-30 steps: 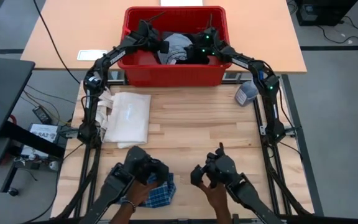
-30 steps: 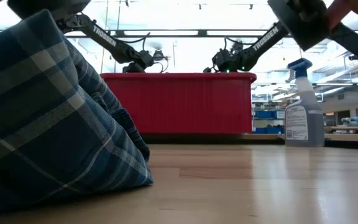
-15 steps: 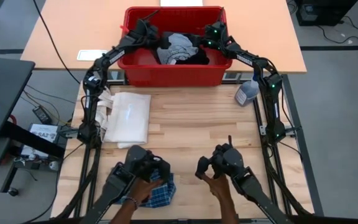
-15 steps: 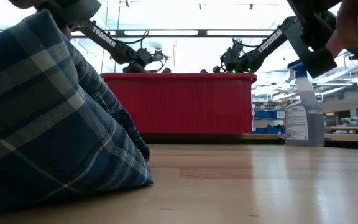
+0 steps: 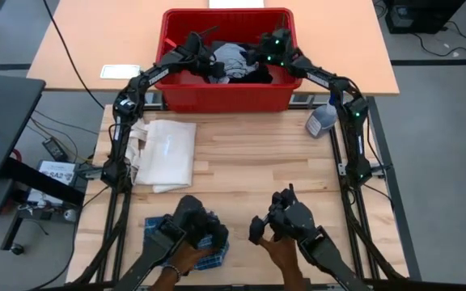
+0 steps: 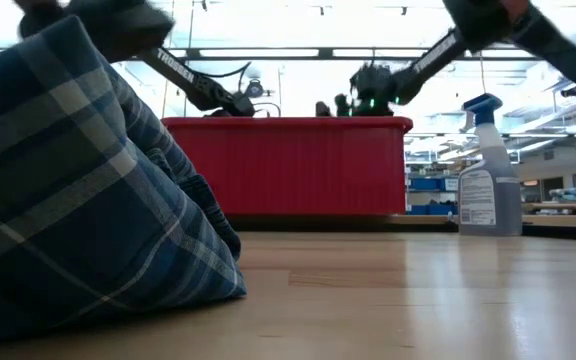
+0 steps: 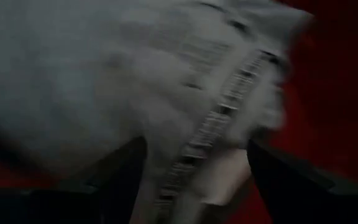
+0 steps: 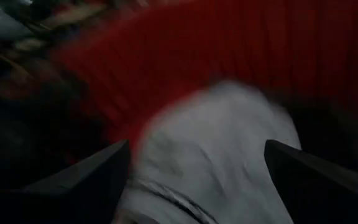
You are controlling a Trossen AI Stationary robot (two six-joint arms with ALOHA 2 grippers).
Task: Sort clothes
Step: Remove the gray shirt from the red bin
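Both claws, left (image 5: 209, 61) and right (image 5: 259, 53), spread wide over the red bin (image 5: 225, 95) holding grey cloth (image 5: 233, 58).

White lettering reading "TROSSEN" is showing along a dark arm link (image 6: 176, 68); the spray bottle's label (image 6: 475, 201) is staying unreadable.

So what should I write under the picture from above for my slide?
Both robot arms reach into the red bin of clothes, while a plaid cloth waits on the table.
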